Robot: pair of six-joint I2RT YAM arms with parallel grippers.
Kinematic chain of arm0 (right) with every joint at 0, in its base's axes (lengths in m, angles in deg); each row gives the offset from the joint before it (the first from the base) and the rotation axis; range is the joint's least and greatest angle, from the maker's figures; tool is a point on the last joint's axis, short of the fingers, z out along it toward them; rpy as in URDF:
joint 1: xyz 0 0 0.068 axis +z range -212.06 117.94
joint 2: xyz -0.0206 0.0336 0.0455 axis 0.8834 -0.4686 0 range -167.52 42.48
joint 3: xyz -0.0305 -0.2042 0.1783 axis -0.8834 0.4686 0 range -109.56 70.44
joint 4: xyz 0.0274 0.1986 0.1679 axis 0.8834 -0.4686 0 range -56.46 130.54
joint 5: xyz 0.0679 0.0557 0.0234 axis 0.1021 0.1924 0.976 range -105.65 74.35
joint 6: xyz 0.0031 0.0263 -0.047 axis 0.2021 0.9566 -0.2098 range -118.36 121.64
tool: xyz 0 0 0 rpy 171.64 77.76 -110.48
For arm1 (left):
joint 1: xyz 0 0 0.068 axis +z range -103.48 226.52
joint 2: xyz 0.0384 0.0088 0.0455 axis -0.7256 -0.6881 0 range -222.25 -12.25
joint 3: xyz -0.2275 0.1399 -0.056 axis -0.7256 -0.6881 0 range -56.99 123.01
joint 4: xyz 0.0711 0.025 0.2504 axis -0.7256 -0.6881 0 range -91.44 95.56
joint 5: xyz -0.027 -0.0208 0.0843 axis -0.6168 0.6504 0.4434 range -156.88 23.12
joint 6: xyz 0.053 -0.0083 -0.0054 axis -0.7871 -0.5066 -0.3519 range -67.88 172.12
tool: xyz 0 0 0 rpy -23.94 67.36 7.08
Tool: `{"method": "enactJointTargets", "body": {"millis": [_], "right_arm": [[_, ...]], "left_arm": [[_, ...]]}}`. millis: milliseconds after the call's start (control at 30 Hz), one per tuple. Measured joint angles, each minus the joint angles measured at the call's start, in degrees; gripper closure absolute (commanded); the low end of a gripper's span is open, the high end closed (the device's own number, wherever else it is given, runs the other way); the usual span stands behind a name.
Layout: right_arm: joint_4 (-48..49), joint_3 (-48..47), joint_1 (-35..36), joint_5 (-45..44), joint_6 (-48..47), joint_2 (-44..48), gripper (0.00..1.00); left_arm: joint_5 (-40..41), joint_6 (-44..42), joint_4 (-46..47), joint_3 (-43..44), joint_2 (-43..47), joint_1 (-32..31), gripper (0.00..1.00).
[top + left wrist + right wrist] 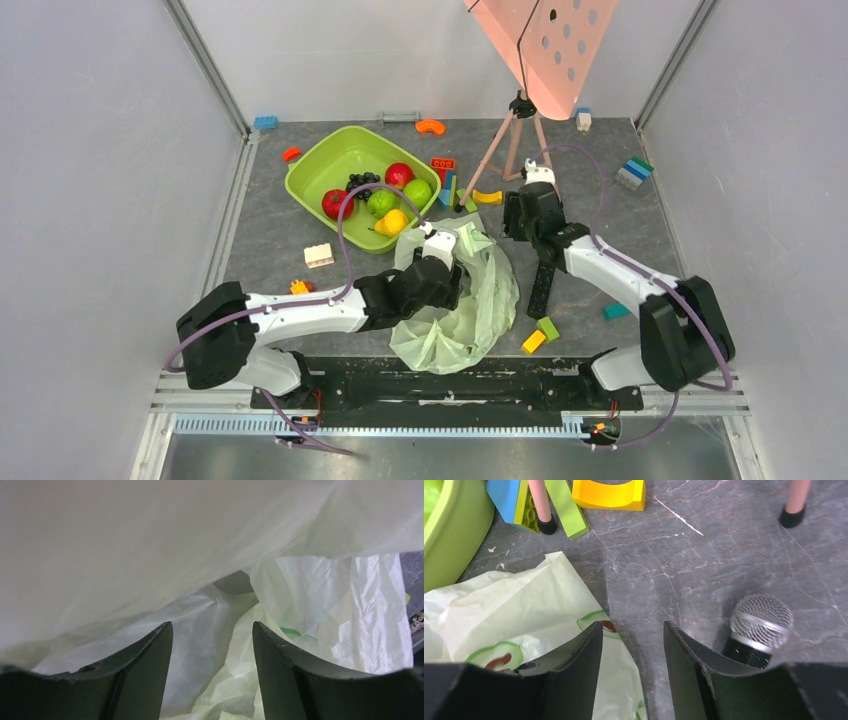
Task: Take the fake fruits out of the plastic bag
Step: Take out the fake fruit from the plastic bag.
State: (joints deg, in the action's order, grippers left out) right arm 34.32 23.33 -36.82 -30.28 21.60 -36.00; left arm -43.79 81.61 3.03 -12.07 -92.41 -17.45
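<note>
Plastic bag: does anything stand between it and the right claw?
Nothing visible does. The right claw hangs at the edge of the plastic bag. The microphone lies at the claw's other side, away from the bag.

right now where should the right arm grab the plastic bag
Likely the thin free edge of the plastic bag beside the right end effector, where a shadow suggests it lifts off the table. Come from the right, pinching across it; the left end effector occupies the middle.

Right gripper (pixel 631 630) parted over plastic bag (pixel 524 615) edge; microphone (pixel 760 622) beside.
</note>
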Motion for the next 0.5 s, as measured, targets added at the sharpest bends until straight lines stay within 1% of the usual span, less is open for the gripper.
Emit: {"method": "enactJointTargets", "body": {"millis": [333, 500], "right_arm": [[3.1, -6.8, -0.6, 7.4, 0.0, -15.9, 0.51], [3.2, -6.9, -0.6, 10.9, 0.1, -18.1, 0.51]], "left_arm": [[0.6, -0.9, 3.2, 0.0, -2.0, 0.1, 0.29], [0.5, -0.9, 4.6, -0.1, -4.0, 1.0, 0.28]]}}
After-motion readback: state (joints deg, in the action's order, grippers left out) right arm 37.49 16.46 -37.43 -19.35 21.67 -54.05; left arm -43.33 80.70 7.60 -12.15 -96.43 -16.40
